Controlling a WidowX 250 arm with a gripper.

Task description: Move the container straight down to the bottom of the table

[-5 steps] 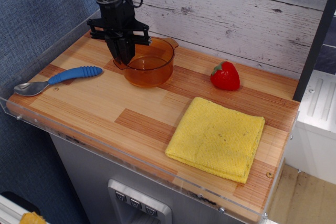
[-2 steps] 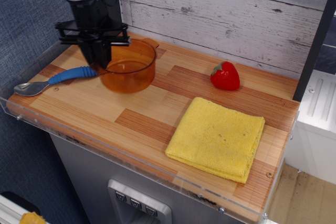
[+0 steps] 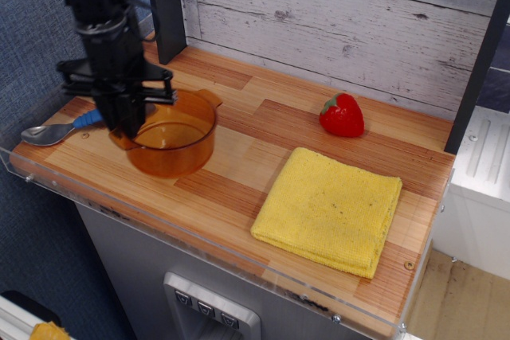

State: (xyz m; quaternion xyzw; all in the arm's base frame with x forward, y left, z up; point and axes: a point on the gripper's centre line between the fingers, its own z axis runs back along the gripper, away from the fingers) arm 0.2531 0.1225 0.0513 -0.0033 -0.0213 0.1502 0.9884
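The container (image 3: 177, 142) is a round translucent amber-orange pot with small side handles. It hangs slightly above the wooden table (image 3: 239, 189), near its front-left part. My black gripper (image 3: 126, 125) comes down from above and is shut on the pot's left rim, with its fingers straddling the wall. The arm hides part of the rim and the left handle.
A blue-handled metal spoon (image 3: 49, 130) lies at the table's left edge, partly behind the gripper. A red strawberry (image 3: 342, 115) sits at the back right. A folded yellow cloth (image 3: 331, 209) lies at the front right. A clear acrylic edge (image 3: 119, 209) runs along the front.
The gripper has carried the container from the back of the table toward the front left, over the spoon's handle. The other objects have not moved.
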